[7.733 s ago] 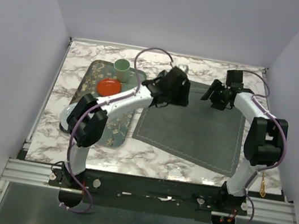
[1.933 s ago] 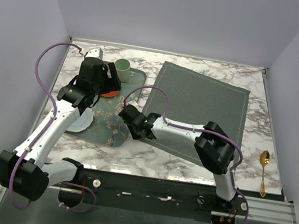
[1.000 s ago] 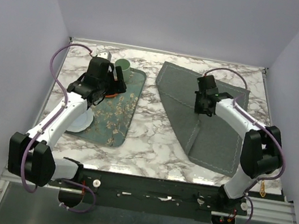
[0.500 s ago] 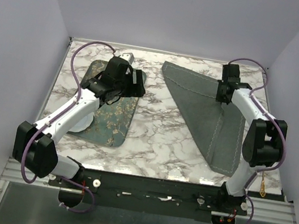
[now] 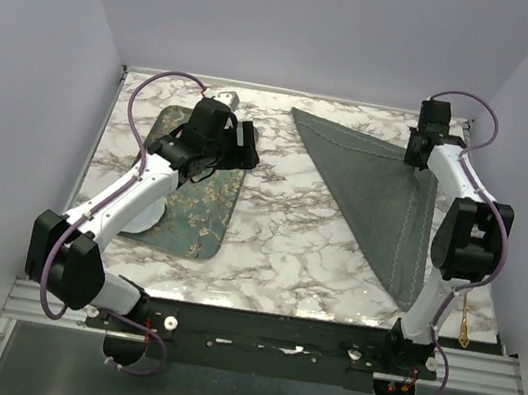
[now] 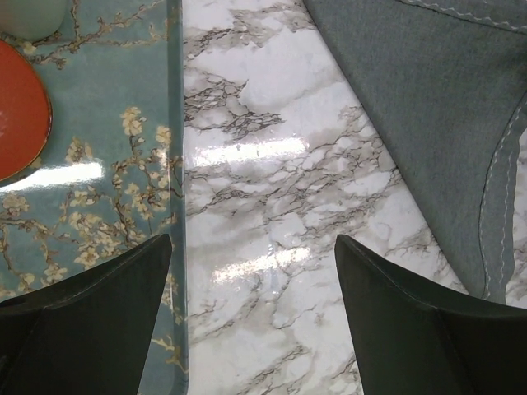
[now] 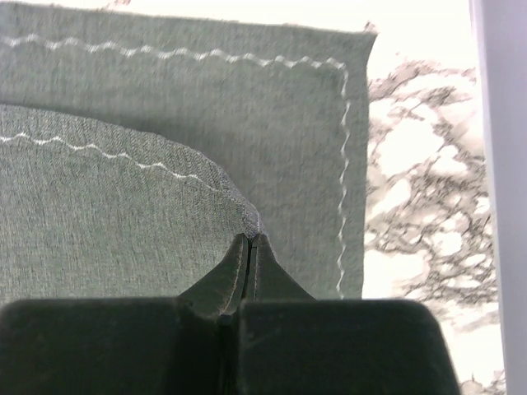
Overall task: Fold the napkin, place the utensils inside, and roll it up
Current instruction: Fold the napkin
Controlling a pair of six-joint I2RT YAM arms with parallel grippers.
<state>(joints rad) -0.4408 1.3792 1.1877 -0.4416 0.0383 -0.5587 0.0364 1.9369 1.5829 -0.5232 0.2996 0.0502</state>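
top view, napkin: the dark grey napkin point(image 5: 386, 193) lies as a triangle on the right side of the worktop point(image 5: 289, 232)
top view, right claw: the right claw point(image 5: 418, 161) sits at the cloth's far right corner, too small here to read the grip
top view, left claw: the left claw point(image 5: 244, 146) hangs over the far right edge of the tray point(image 5: 194, 221)
top view, utensils: gold spoon point(image 5: 463, 330) at the near right edge, half behind the arm, not on the cloth
left wrist: fingers wide apart with nothing between, just marble; also shows an orange plate point(image 6: 16, 115) the top view hides
right wrist: fingers squeezed together on the top layer's corner, which sits a bit short of the bottom layer's corner; only this view shows it
risk: letting go here probably leaves mismatched corners and a crooked fold; it's a thin pinch, so the cloth could slip out
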